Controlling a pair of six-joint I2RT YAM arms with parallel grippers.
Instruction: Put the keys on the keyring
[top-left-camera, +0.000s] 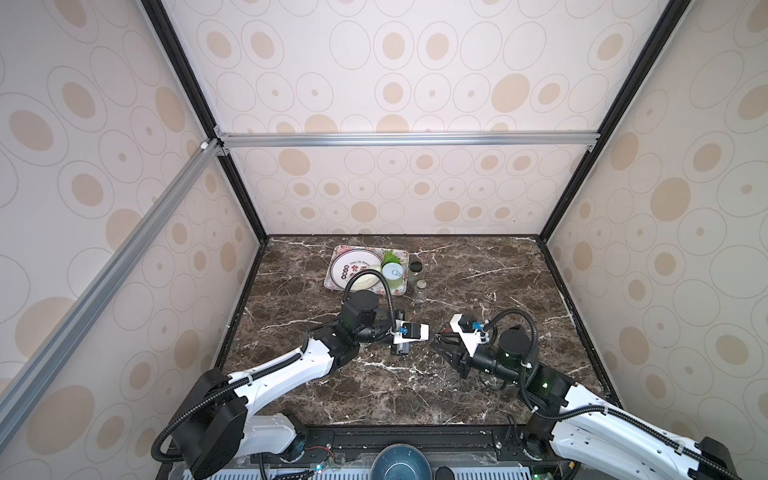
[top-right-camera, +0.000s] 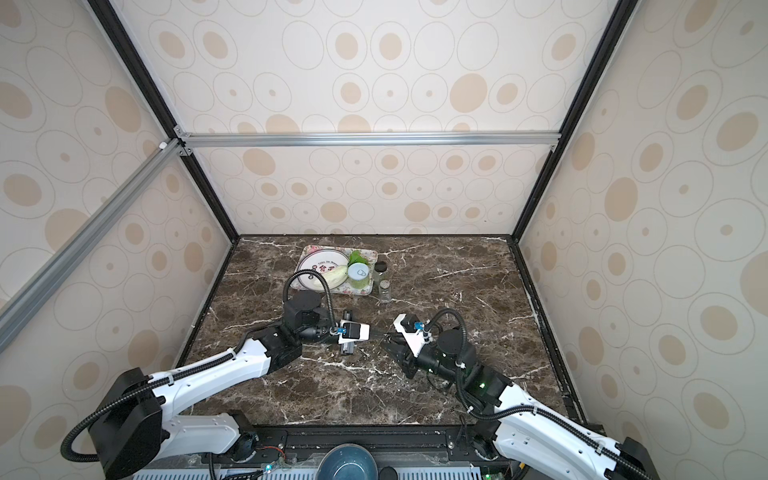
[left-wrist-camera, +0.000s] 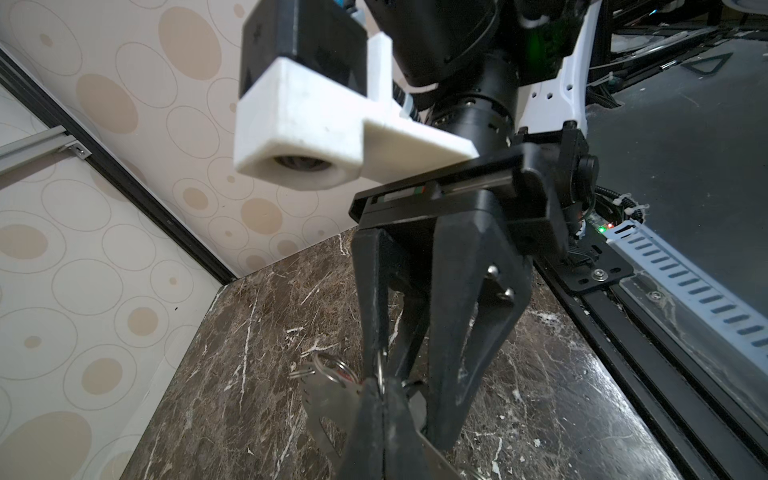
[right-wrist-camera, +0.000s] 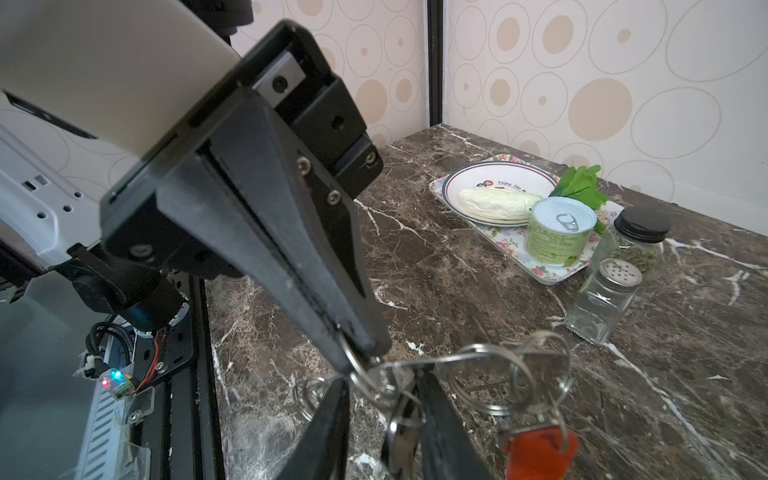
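Top views, tabletop: (top-left-camera: 374, 395) a dark brown marble-look slab with white veins.
Top views, hands: the left hand (top-left-camera: 432, 332) and right hand (top-left-camera: 439, 341) meet tip to tip mid-tabletop. The keys between them are too small to make out here.
Left wrist, left hand: (left-wrist-camera: 378, 390) matte black tapered fingers are pressed together on a small split ring (left-wrist-camera: 380, 370) of bright steel wire.
Left wrist, beside the tips: a flat grey metal blade (left-wrist-camera: 328, 401) with a notched edge sits just beside the left hand, with coiled rings above it.
Right wrist, right hand: (right-wrist-camera: 381, 380) the black wedge fingers stand apart. A dark key (right-wrist-camera: 401, 436) hangs edge-on in the gap.
Right wrist, keyring: (right-wrist-camera: 490, 409) a wide, thin steel loop. One end meets the clamped ring and the rest lies just beside the right hand, with smaller rings threaded on.
Right wrist, red key: (right-wrist-camera: 540, 451) it has a glossy red plastic head and hangs from a ring near the right hand, outside its gap.
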